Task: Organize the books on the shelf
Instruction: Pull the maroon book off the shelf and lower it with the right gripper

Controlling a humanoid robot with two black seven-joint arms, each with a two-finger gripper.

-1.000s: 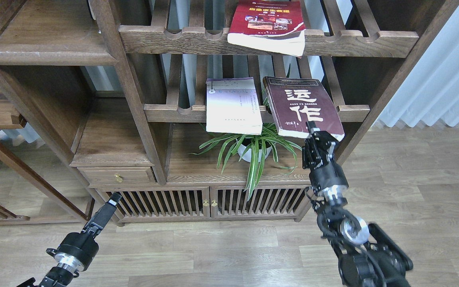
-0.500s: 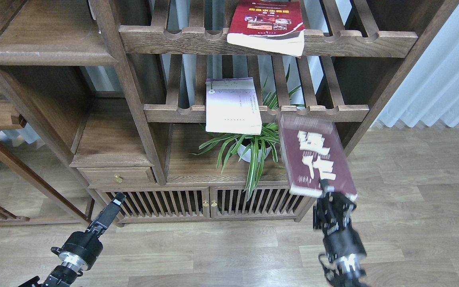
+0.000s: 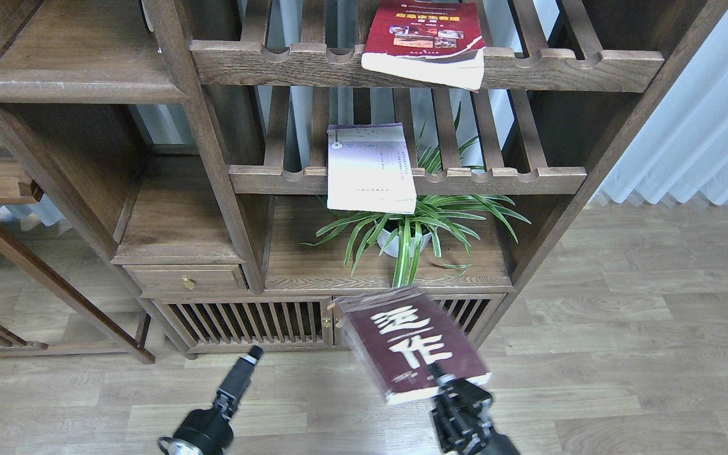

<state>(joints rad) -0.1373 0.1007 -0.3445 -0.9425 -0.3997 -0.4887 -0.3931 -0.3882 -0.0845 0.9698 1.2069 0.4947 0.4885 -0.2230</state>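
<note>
While the right tool (image 3: 441,381) grips the maroon book (image 3: 411,344), the left tool is empty, though whether it is open or closed is unclear.

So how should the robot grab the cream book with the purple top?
Probably by the cream book's near bottom edge, coming from the front and slightly below. That edge sticks out past the slatted rack's front rail with open air under it, so a tool could likely pinch cover and pages there. The plant sits close below.
</note>
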